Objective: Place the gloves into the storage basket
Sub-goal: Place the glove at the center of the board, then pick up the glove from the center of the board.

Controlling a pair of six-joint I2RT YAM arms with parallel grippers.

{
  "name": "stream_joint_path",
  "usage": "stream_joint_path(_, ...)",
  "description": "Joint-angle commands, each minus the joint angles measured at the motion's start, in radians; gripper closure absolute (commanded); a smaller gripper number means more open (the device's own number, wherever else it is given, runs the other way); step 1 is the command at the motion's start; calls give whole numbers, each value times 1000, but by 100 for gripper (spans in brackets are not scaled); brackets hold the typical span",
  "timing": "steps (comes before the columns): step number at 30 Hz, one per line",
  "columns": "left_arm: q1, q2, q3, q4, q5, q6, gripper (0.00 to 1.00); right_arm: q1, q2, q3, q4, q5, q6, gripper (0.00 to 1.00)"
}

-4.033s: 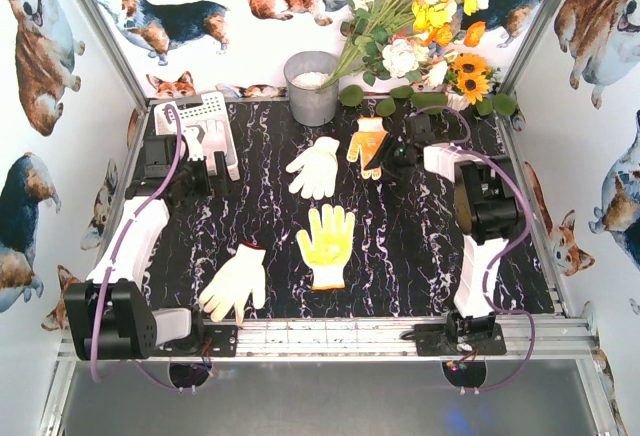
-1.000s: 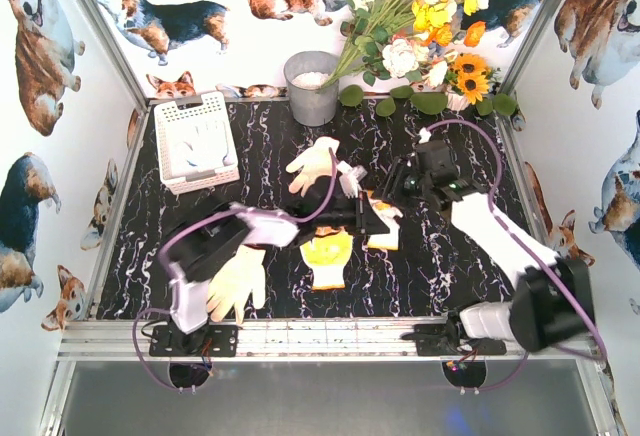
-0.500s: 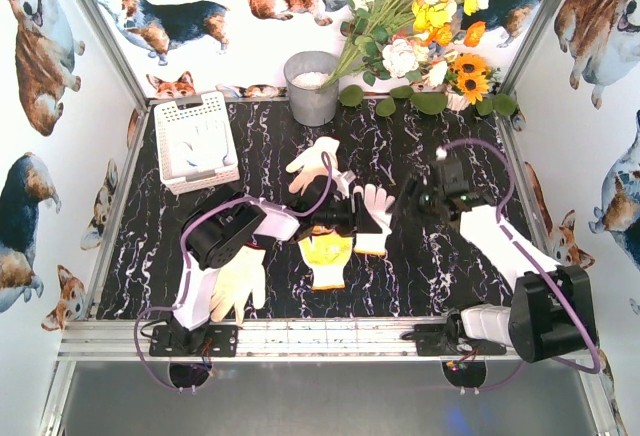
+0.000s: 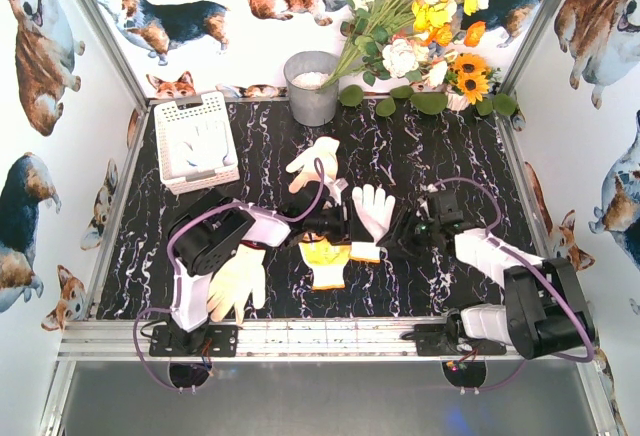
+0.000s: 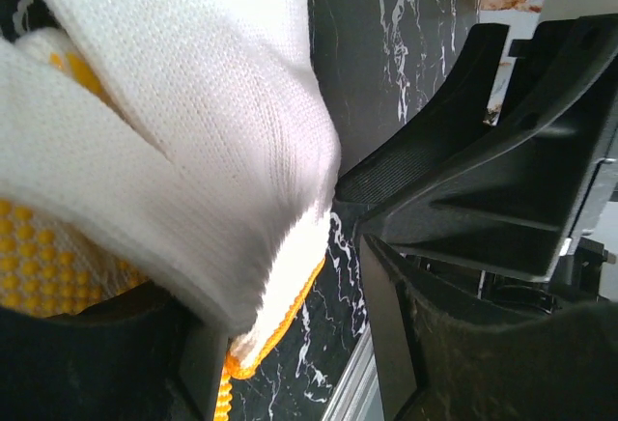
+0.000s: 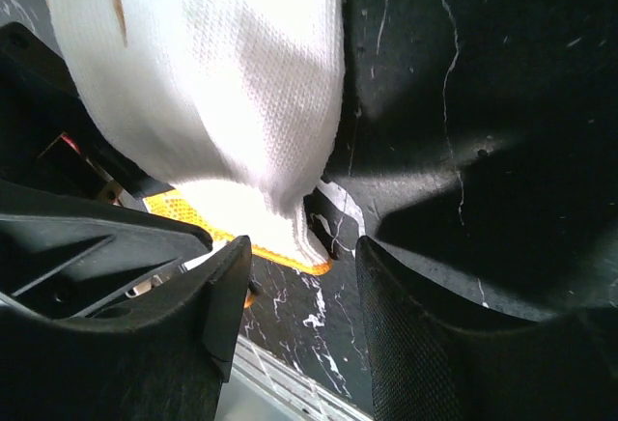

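Top: white glove (image 4: 373, 212), orange cuff, lay flatter half a sec ago. Now bunched at its wrist, hand part off table (image 4: 455, 171), fingers to 12 o'clock, cuff on yellow glove (image 4: 326, 259). L gripper (image 4: 346, 224) at its 9, R gripper (image 4: 396, 236) at its 3. Basket (image 4: 172, 116) at 10.
L wrist: jaws apart, cuff loose between.
R wrist: jaws apart, cuff edge unpinched, which top view hides.

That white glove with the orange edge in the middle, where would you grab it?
By its cuff, at the right corner, coming in low from the right. The orange-cuffed glove is bunched at its wrist, cuff nearest the arms. Its left side seems to rest on the yellow glove, while the right corner sits on bare table, facing the open right gripper.
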Motion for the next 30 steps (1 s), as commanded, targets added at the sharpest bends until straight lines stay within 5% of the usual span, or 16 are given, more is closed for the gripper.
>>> stream_joint_path(1,-3,-37,-22,-32,7,30,53,-4,21,-34,168,-96,46,51)
stream_joint_path(11,-10,-82,-84,-59,-24,41,56,0,106,-58,228,-142,65,59)
stream_joint_path(18,-19,-101,-99,-58,-48,33,71,5,145,-52,232,-146,66,65)
stream_joint_path(26,-22,-151,-37,-81,-64,43,97,5,64,-41,248,-167,101,100)
stream_joint_path(30,-11,-182,33,-158,-91,103,100,5,-35,15,162,-118,96,100)
